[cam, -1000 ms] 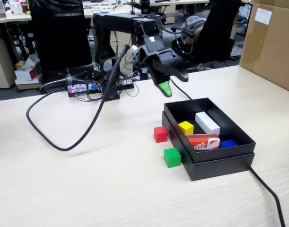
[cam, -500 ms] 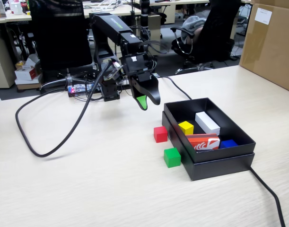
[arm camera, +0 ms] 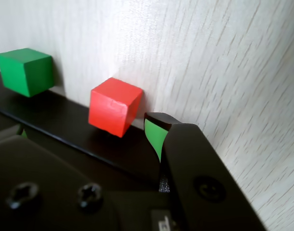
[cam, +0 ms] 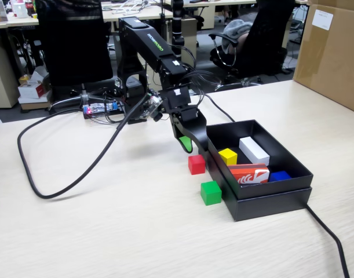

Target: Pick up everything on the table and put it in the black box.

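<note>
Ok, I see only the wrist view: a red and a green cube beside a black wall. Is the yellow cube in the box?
Observer: Yes, the yellow cube lies inside the black box, by the long wall nearest the red cube.
Operator: Is anything else inside?
Observer: A long white block, an orange-red printed block and a blue piece.
Operator: Where is my pincer?
Observer: The pincer hangs close behind the red cube, toward the arm's base.

The fixed view looks obliquely across the table (cam: 95, 231) from its front; the wrist view hangs close above, sharing the red cube (cam: 196, 164) and green cube (arm camera: 25, 70).
</note>
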You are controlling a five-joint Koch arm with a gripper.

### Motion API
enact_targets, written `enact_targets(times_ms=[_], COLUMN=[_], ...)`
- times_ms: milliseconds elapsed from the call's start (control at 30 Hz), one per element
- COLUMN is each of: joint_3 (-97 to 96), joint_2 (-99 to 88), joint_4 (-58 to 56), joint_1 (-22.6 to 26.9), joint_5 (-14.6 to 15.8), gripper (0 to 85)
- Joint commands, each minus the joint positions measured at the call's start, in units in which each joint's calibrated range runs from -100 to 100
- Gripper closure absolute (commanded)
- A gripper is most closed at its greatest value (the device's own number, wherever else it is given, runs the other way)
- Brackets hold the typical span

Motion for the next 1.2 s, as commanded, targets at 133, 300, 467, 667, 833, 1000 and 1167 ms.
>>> enact_targets(times_ms=[133, 300, 467, 667, 833, 1000, 1167], joint_3=[3.54, 3.9, 5.35, 7.8, 7.89, 7.62, 7.53], joint_2=[3.01, 5.3, 8.06, 12.07, 13.45, 14.83, 15.29], joint_4=[2.21, 3.59, 3.59, 3.59, 3.59, 3.59, 3.51], joint_1=[0.78, 0.93, 0.93, 0.73, 0.59, 0.2, 0.0], joint_5=[2.93, 3.13, 3.42, 3.52, 3.86, 4.0, 4.54], gripper=[37.8, 37.9, 38.2, 42.3, 48.0, 50.1, 63.7])
